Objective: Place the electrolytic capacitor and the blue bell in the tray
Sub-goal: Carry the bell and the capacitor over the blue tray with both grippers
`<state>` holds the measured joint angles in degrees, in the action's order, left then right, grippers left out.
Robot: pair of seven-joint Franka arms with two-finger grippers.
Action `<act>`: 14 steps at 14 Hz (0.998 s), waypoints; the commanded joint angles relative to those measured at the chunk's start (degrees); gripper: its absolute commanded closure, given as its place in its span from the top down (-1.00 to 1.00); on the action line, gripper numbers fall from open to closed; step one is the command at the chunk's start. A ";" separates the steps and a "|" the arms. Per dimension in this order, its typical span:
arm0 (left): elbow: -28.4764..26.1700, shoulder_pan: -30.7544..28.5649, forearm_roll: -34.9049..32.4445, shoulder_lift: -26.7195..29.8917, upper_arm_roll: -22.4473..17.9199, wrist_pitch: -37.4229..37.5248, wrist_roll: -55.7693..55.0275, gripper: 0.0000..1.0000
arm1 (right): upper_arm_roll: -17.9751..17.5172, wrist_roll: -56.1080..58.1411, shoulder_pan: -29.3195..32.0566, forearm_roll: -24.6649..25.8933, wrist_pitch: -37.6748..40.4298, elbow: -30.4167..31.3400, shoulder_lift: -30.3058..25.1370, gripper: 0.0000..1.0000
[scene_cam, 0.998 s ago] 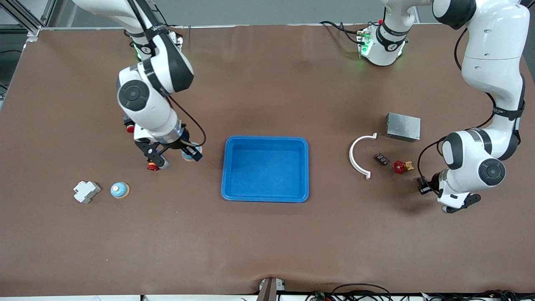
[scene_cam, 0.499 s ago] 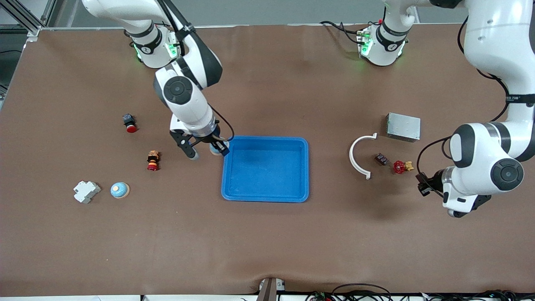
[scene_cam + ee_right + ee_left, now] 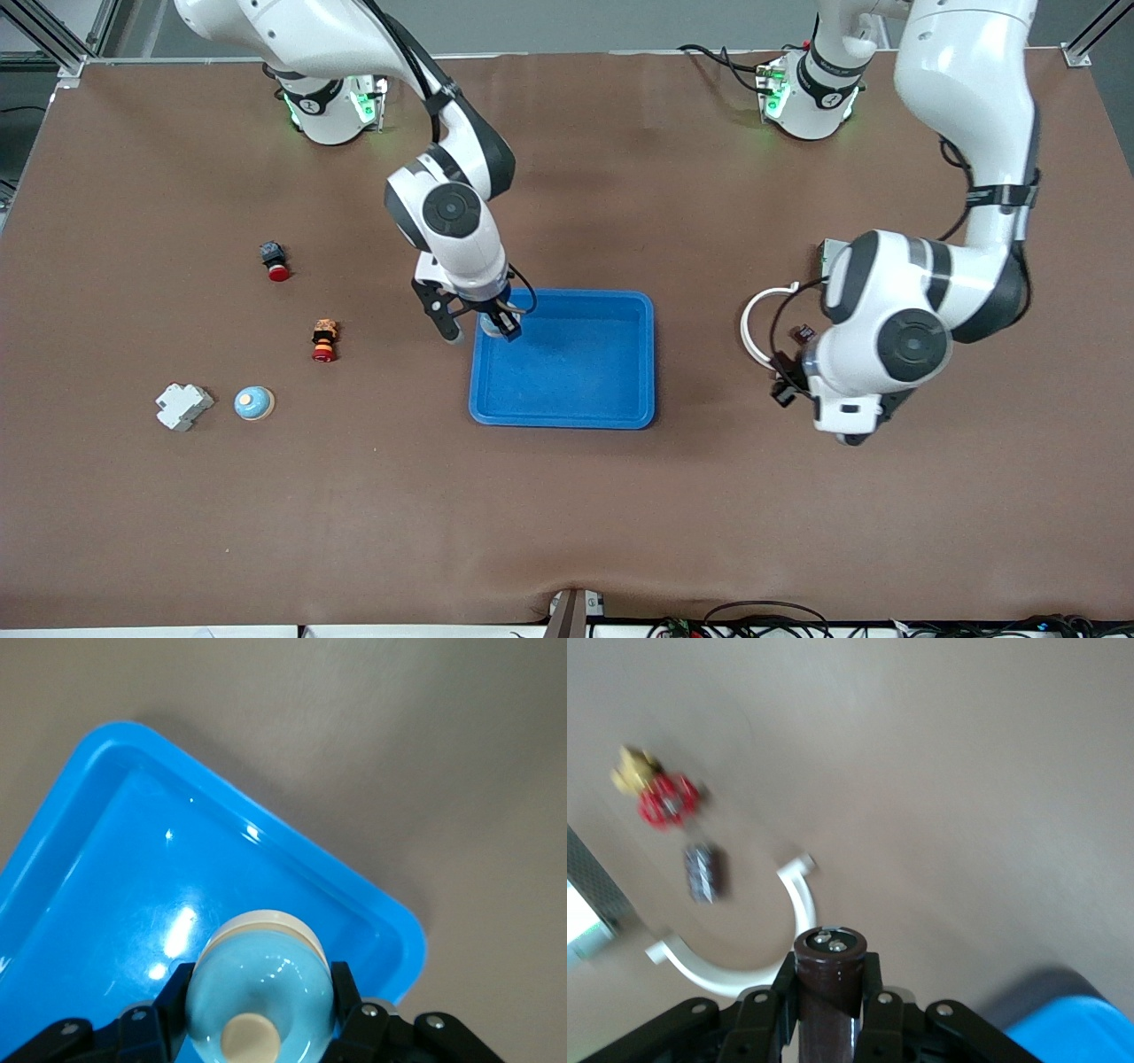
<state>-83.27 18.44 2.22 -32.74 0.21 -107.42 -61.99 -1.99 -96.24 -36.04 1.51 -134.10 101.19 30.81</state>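
Note:
The bright-blue tray (image 3: 563, 421) lies mid-table. My right gripper (image 3: 483, 328) is shut on a light-blue bell with a cream button (image 3: 261, 988) and holds it over the tray's corner (image 3: 292, 846) toward the right arm's end. My left gripper (image 3: 829, 961) is shut on a dark brown electrolytic capacitor (image 3: 830, 988), upright between the fingers. In the front view that hand (image 3: 846, 416) hangs over the bare table beside the white ring, and the capacitor is hidden under it. A tray corner (image 3: 1072, 1032) shows in the left wrist view.
A second blue bell (image 3: 254, 403) sits beside a white block (image 3: 183, 406). A red button (image 3: 276, 261) and a small stacked piece (image 3: 324, 340) lie nearby. A white C-shaped ring (image 3: 753, 341), a dark chip (image 3: 804, 334), a red valve (image 3: 667, 806) and a grey box (image 3: 826, 252) lie by the left arm.
My right gripper has carried the bell from beside the stacked piece to over the tray's corner. My left arm has swung toward the tray with the capacitor, over the ring area.

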 commanded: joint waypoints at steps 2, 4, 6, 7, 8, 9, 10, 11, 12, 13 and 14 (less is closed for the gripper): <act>2.67 3.61 1.55 -0.31 2.07 -0.68 -11.63 -0.86 | 0.67 -3.78 -1.23 1.66 -0.98 -5.47 5.75 -1.00; 2.58 5.28 2.08 -0.48 3.48 -3.66 -17.79 -0.86 | 0.67 -4.13 -1.23 1.74 -2.13 -5.39 6.45 -1.00; 2.50 8.61 2.17 -0.92 3.48 -7.52 -23.93 -0.86 | 0.67 -4.22 -1.23 1.74 -2.22 -5.39 7.07 -1.00; 2.23 10.02 2.09 -1.18 3.48 -9.63 -26.32 -0.86 | 0.67 -4.30 -1.23 1.74 -2.22 -5.39 7.42 -1.00; 2.14 11.25 2.08 -1.97 3.48 -11.13 -28.08 -0.86 | 0.67 -5.09 -1.23 1.74 -2.31 -5.39 7.86 -1.00; 2.23 12.48 1.74 -2.76 3.48 -11.75 -29.40 -0.86 | 0.67 -5.44 -1.23 1.74 -2.31 -5.39 8.30 -1.00; 2.14 13.97 1.56 -3.90 3.40 -12.28 -30.90 -0.86 | 0.67 -5.71 -1.23 1.66 -2.31 -5.47 8.74 -1.00; 1.97 15.03 1.30 -4.95 3.40 -12.72 -32.13 -0.86 | 0.67 -5.97 -1.23 1.66 -2.48 -5.47 9.00 -1.00; 1.62 16.18 1.29 -5.92 3.31 -13.34 -32.84 -0.86 | 0.67 -5.98 -1.23 1.57 -3.27 -5.47 9.18 -1.00; 1.09 17.06 1.21 -6.71 3.22 -14.30 -33.02 -0.86 | 0.67 -6.15 -1.23 1.57 -4.15 -5.39 9.36 -1.00; 0.39 17.41 1.12 -7.42 3.22 -15.18 -33.11 -0.86 | 0.67 -6.24 -1.23 1.48 -4.24 -5.39 9.79 -1.00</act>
<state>-82.18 34.79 3.36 -38.95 4.04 -120.76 -94.44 -1.78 -100.37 -36.58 1.56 -137.94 97.11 39.44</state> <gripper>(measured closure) 0.696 0.339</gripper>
